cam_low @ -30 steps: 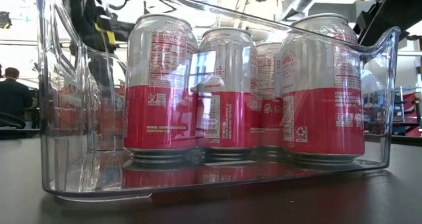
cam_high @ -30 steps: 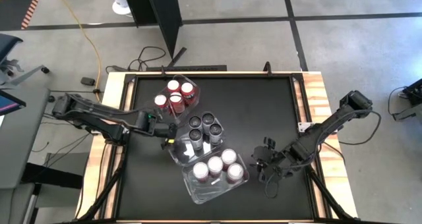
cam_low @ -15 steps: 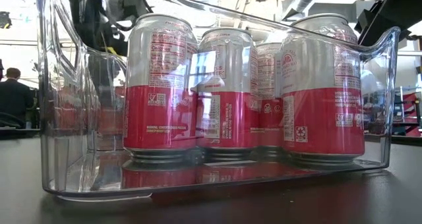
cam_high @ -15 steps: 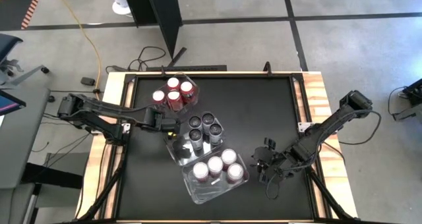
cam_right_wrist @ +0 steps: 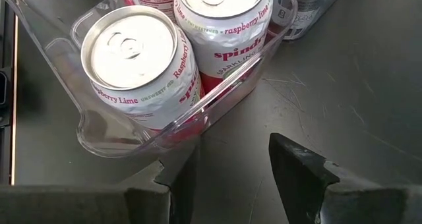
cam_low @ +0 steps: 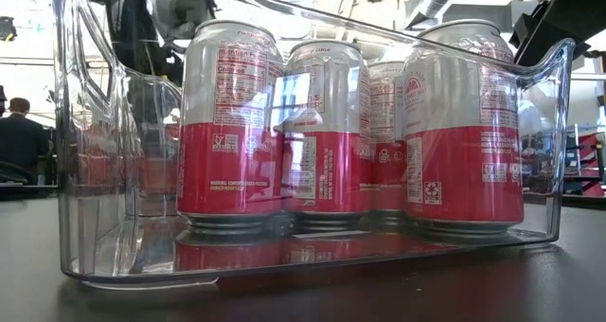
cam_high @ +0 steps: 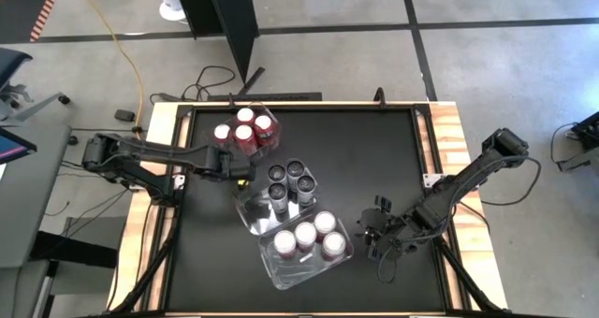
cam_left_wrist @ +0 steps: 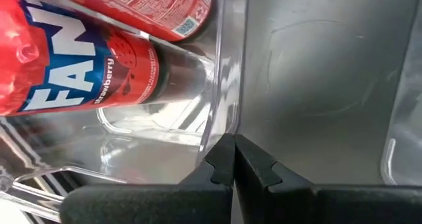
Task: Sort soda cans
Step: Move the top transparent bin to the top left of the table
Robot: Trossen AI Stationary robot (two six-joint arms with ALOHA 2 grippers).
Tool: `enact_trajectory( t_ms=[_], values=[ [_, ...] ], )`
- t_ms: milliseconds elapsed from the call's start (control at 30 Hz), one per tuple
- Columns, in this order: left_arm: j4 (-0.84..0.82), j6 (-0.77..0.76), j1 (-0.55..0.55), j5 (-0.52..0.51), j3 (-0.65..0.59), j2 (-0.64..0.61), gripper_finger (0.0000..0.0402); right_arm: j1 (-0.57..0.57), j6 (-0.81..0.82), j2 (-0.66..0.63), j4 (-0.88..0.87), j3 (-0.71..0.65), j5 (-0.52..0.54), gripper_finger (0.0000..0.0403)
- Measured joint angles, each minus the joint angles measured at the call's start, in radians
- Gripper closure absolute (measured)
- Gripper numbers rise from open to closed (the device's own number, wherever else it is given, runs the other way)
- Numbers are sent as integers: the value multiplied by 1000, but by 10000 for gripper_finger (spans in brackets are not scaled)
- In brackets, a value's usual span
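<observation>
Pressing together at red cans' tub (cam_high: 267, 142) corner, left tool (cam_left_wrist: 234, 166); right tool (cam_right_wrist: 231, 161) apart beside white-red cans (cam_high: 307, 238).

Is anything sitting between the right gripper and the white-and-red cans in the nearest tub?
Only the tub's own clear wall. The right gripper is open just outside that tub, fingers level with its rim, and the white-and-red cans stand right behind the plastic. Nothing else visible lies between them.
</observation>
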Motion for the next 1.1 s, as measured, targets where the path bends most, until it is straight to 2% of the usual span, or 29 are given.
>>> enact_trajectory(
  t_ms=[600,900,1100],
  values=[
    [-27,29,143,37,1,-1,401,-2,6,0,0,0,0,204],
    [-31,56,198,59,4,59,401,-2,6,0,0,0,0,204],
    [-40,85,224,18,-8,74,402,-2,6,0,0,0,0,204]
  ],
)
